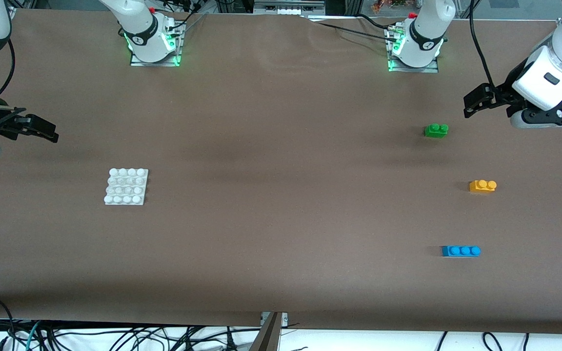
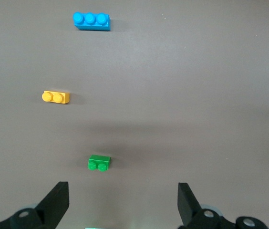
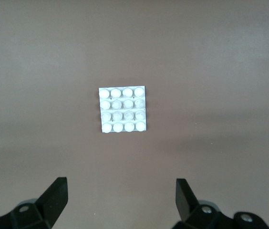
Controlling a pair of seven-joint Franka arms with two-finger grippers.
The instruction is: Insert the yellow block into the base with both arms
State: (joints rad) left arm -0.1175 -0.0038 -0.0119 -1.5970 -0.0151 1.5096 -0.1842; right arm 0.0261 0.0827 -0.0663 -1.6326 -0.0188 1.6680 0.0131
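Note:
The yellow block (image 1: 482, 185) lies on the table at the left arm's end, between a green brick and a blue brick; it also shows in the left wrist view (image 2: 56, 97). The white studded base (image 1: 126, 186) lies flat toward the right arm's end and shows in the right wrist view (image 3: 123, 109). My left gripper (image 1: 473, 102) is open and empty in the air over bare table beside the green brick; its own view shows it too (image 2: 122, 191). My right gripper (image 1: 47, 130) is open and empty, up at the table's edge at the right arm's end (image 3: 121, 188).
A green two-stud brick (image 1: 436, 130) lies farther from the front camera than the yellow block (image 2: 99, 162). A blue three-stud brick (image 1: 460, 251) lies nearer to the camera (image 2: 91, 21). Brown table cover throughout; cables run along the front edge.

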